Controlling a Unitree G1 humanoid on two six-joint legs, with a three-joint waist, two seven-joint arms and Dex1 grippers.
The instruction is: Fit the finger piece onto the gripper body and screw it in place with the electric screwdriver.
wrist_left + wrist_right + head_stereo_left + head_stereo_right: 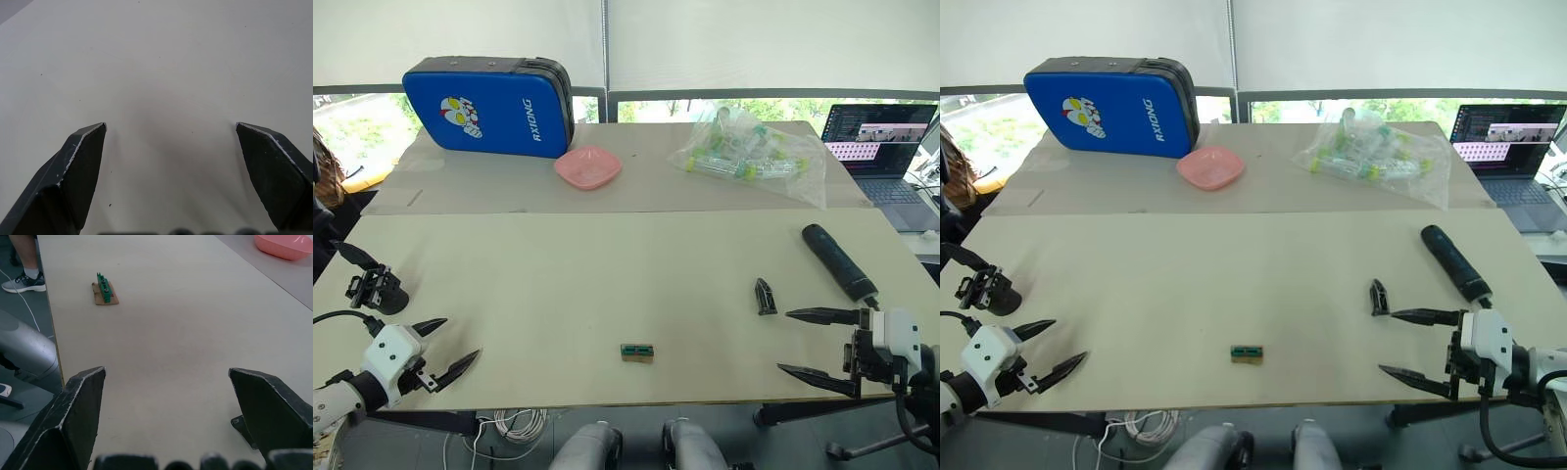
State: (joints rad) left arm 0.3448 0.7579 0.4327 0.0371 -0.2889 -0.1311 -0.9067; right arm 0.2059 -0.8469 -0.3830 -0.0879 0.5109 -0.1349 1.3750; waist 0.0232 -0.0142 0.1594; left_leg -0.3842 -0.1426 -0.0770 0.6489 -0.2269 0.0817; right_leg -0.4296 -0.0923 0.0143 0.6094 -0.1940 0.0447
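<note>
1. We see a pink bowl (588,166) on the far part of the table (558,284); its inside looks bare as far as we can make out.
2. To its right lies a clear plastic bag (751,155) holding clear tubes with green caps; we cannot count them through the crumpled plastic.
3. A blue case (489,106) stands at the far left of the table, and an open laptop (879,142) sits at the far right, cut off by the picture's edge.
4. The electric screwdriver (838,261) lies on the right side of the table, its near end close to the right tool (820,344); its bit is too small for us to make out.
5. The finger piece (765,296) lies just left of the screwdriver, apart from it; in the right wrist view it is partly hidden behind a finger of the tool.
6. The gripper body (377,291) sits at the table's left edge, near the left tool (444,347); its details are hard to read.
7. A small green-topped brown block (637,352) rests near the front edge, between the two tools.
8. Both tools hover low over the table with fingers spread wide apart, holding nothing.
</note>
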